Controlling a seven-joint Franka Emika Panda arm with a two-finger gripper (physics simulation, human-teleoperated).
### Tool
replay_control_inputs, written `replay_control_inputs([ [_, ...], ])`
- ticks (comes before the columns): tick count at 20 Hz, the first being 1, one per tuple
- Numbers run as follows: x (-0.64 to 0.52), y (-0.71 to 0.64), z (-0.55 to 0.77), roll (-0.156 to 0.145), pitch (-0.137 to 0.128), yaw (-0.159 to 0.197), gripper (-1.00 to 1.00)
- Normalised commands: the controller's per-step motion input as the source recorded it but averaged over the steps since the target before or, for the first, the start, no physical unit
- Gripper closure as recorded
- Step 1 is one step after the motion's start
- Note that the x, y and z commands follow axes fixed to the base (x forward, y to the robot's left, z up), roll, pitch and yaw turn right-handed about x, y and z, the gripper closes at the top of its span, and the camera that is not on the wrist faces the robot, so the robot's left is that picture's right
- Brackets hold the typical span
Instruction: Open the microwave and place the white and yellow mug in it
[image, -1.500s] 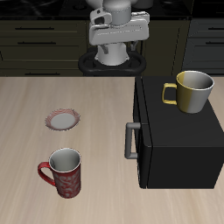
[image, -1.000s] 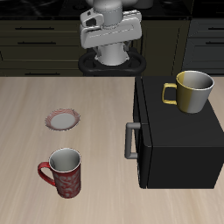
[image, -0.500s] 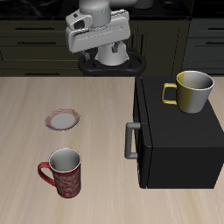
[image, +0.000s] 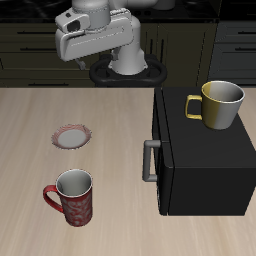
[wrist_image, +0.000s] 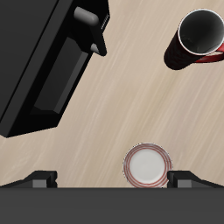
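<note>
Hovering high above the back edge of the table (image: 40, 190), our gripper (image: 72, 50) held nothing, and its fingers stood parted. The microwave (image: 205, 160) sat shut on the right side of the table, its grey bar handle (image: 149, 161) facing the table's middle. The white and yellow mug (image: 217, 104) stood upright on the microwave's roof, close to the back edge of that roof.

We judged the main risk lay in the door pull: a tug on the handle could jolt the box and tip or slide the mug off the roof, since nothing hemmed it in. Coming down at the handle at a poor angle could also make the fingers slip off the bar. The red patterned mug (image: 72, 196) stood near the front edge and a small plate (image: 71, 136) lay toward the middle, both well apart from the door, though a wide approach could clip them.

The table was pale wood grain; behind it ran dark cabinets (image: 40, 45) with long bar pulls
</note>
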Motion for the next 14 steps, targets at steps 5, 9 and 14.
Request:
replay_control_inputs([
  [5, 0.2, -0.02, 0.07, 0.027, -0.023, 0.109, -1.0],
  [9, 0.28, 0.05, 0.01, 0.009, 0.005, 0.114, -1.0],
  [14, 0.26, 0.14, -0.01, 0.026, 0.0, 0.146, -1.0],
])
